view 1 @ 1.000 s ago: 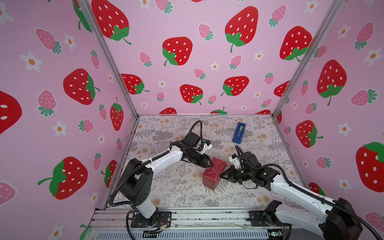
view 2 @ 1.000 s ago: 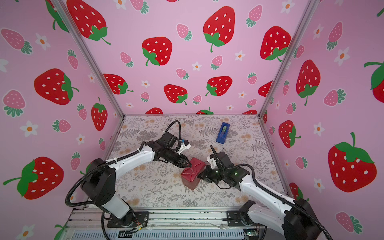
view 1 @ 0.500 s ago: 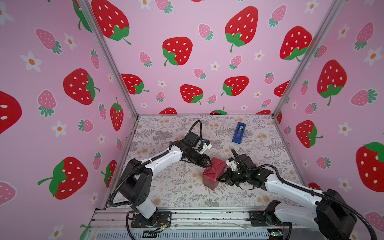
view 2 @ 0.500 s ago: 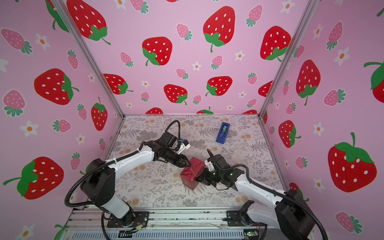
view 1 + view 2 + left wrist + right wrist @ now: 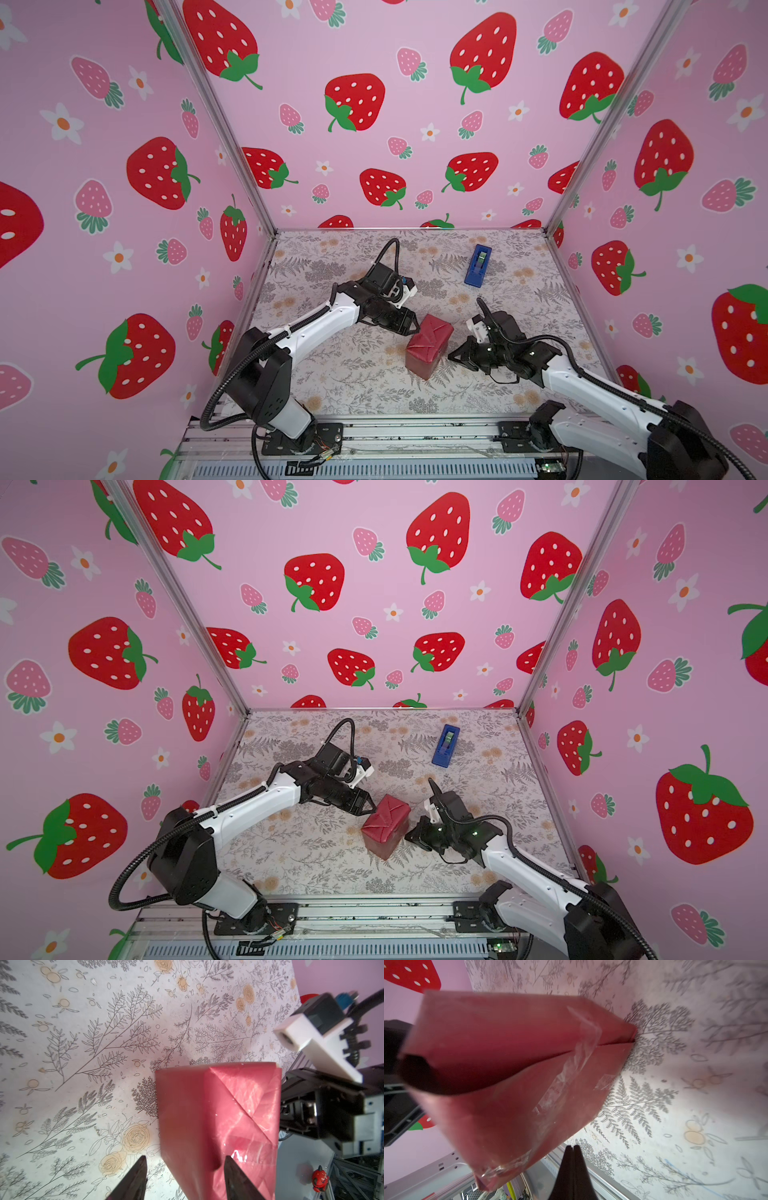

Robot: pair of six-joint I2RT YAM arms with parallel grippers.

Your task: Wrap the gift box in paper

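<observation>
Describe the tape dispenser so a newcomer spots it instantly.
On the floral-printed tabletop, look to the far right area near the pink strawberry-print back wall. The narrow bright blue plastic tape dispenser lies there alone, beyond the red paper-wrapped box; unlike that box, it is blue and slim.

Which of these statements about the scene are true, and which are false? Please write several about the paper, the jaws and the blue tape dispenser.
1. The paper forms a red parcel on the table. True.
2. The right jaws clamp the paper. False: they are shut beside it, holding nothing.
3. The left jaws stand open at a parcel corner. True.
4. The blue tape dispenser touches the paper. False: it lies apart, nearer the back wall.
5. Clear tape crosses a paper seam. True.
</observation>
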